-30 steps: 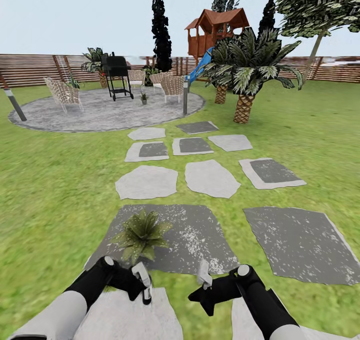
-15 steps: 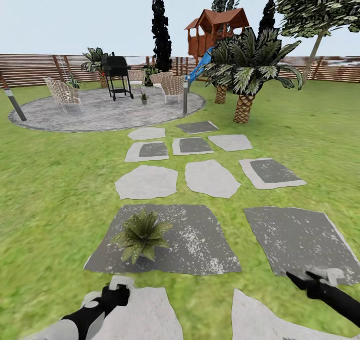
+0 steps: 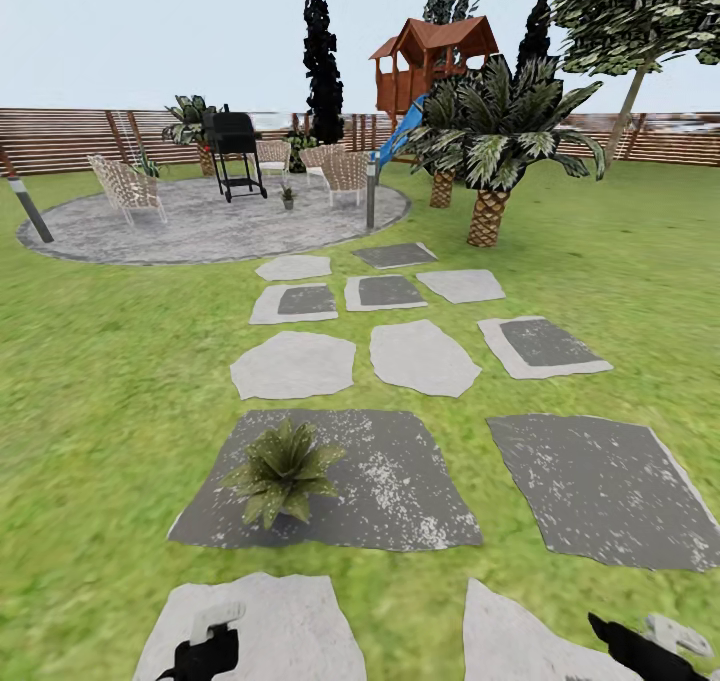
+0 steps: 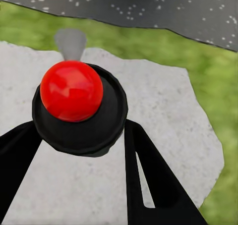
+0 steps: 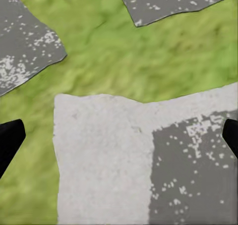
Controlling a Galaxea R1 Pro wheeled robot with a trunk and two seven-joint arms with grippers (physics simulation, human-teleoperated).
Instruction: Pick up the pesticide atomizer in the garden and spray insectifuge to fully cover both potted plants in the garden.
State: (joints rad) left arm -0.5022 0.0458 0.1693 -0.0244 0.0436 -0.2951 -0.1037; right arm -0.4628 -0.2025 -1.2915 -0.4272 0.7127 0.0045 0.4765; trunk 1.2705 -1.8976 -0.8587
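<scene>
The pesticide atomizer fills the left wrist view as a red nozzle spot on a dark round body, and my left gripper is shut on it with a black finger on each side. In the head view that left gripper sits at the bottom edge over a pale slab. My right gripper is low at the bottom right and open, its fingertips wide apart over grass and slab. One spiky potted plant stands on a dark slab just ahead of the left gripper. A second small potted plant stands far off on the round patio.
Grey stepping slabs lead across the lawn to the patio, which holds a black grill, wicker chairs and a post. Two palms rise at the right. A slatted wooden fence and a playhouse close the back.
Both arms have dropped and spread apart, from the lower middle of the head view to its bottom corners. The garden and the plants have not shifted.
</scene>
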